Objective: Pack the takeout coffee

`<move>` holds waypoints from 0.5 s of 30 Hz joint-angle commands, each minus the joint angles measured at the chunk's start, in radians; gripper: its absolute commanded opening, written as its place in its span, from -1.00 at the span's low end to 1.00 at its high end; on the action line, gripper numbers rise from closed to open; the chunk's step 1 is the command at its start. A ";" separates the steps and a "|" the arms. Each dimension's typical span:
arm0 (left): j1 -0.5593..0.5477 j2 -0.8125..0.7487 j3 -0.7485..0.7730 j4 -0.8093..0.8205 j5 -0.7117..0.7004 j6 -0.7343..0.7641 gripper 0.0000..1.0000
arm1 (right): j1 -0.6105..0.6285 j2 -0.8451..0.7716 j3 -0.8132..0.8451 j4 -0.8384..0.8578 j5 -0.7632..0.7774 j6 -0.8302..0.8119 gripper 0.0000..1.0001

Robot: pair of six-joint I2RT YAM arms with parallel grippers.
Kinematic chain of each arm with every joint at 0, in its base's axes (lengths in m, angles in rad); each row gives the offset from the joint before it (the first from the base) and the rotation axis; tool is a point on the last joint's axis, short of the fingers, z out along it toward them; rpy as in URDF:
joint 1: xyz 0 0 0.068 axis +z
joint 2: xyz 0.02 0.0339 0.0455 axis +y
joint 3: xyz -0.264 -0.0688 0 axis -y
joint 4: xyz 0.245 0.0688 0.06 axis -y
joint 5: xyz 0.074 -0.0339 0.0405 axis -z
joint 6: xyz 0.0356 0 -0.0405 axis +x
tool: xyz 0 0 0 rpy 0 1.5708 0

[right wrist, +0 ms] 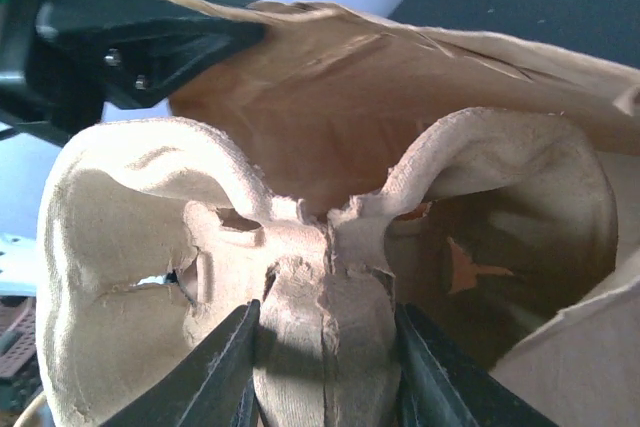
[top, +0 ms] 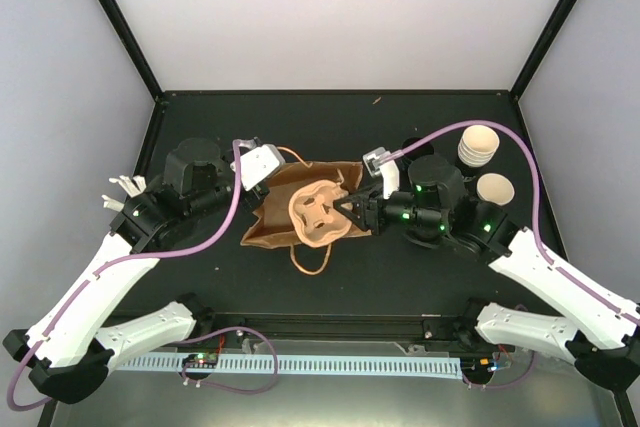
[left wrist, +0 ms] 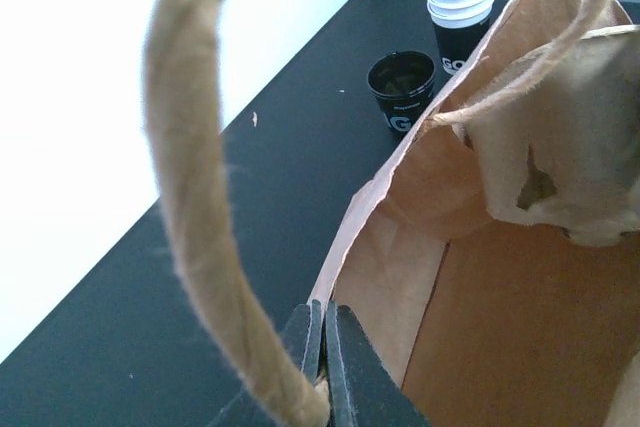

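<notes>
The takeout coffee [top: 495, 189], a small black cup with a cream inside, stands upright at the right, just behind my right arm. A brown paper bag [top: 272, 222] sits in the middle of the table with its mouth open upward. My left gripper [top: 262, 191] is shut on the bag's rim [left wrist: 345, 247], the fingertips [left wrist: 312, 322] pressed together on the paper. My right gripper [top: 352, 213] is shut on a moulded pulp cup carrier [top: 318, 212] at the bag's mouth. The right wrist view shows the carrier [right wrist: 130, 237] partly inside the bag [right wrist: 330, 107].
A nested stack of cups [top: 478, 144] and a black cup with a dark inside [left wrist: 401, 82] stand at the back right. The bag's rope handle [left wrist: 190, 177] loops close before the left wrist camera. Another handle [top: 310, 262] lies toward the near edge. Small white pieces [top: 122, 187] sit at the table's left edge.
</notes>
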 commanded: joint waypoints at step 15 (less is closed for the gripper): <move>-0.007 0.022 0.071 0.038 0.058 -0.088 -0.97 | 0.105 0.125 0.170 -0.198 0.409 -0.099 -0.28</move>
